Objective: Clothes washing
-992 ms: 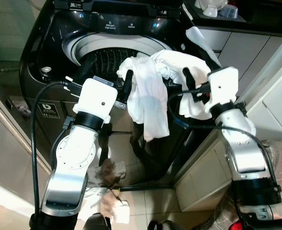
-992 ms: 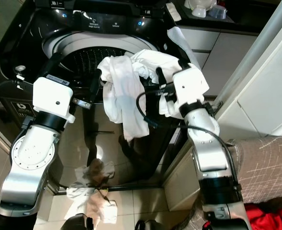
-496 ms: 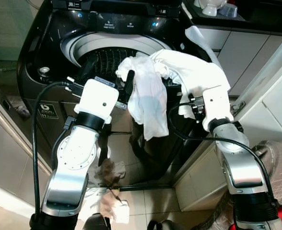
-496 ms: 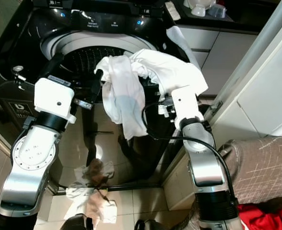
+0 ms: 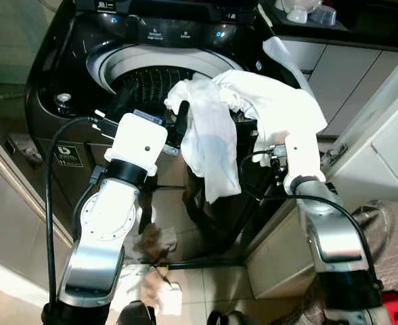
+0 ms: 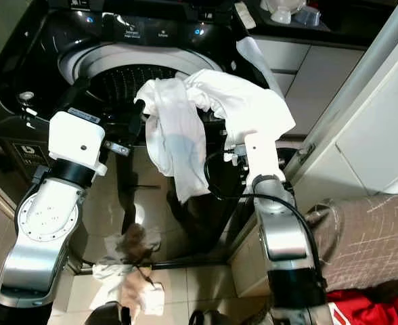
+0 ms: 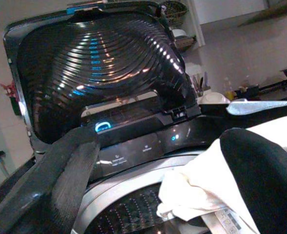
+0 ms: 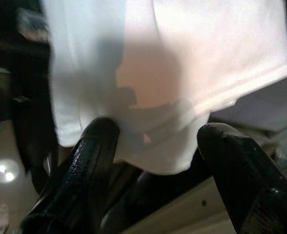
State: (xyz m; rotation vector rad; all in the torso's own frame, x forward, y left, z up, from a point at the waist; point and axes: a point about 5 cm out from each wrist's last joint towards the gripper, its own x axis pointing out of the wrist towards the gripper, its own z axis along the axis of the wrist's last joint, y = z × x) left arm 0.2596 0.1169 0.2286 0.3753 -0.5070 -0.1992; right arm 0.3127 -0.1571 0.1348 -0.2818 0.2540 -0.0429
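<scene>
Left pincer (image 5: 148, 108) hovers spread wide, empty, at the washer (image 5: 70, 61) rim beside soft crumpled white clothes (image 5: 212, 135) that hang lengthwise down its glossy front. Right pincer (image 8: 158, 146), also parted and gripping nothing, points at the cloth's hem.

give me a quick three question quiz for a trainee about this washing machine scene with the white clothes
1. True or false: the washing machine lid is closed.
2. Where do the white clothes lie? A) fully inside the drum B) draped over the machine's front rim C) folded on the floor
3. Fill in: the right gripper is open, pointing at the ____ hem of the white clothes.

Key: 1 false, the lid stands raised in the left wrist view, seen past the left gripper. 2 B. 3 lower.
</scene>
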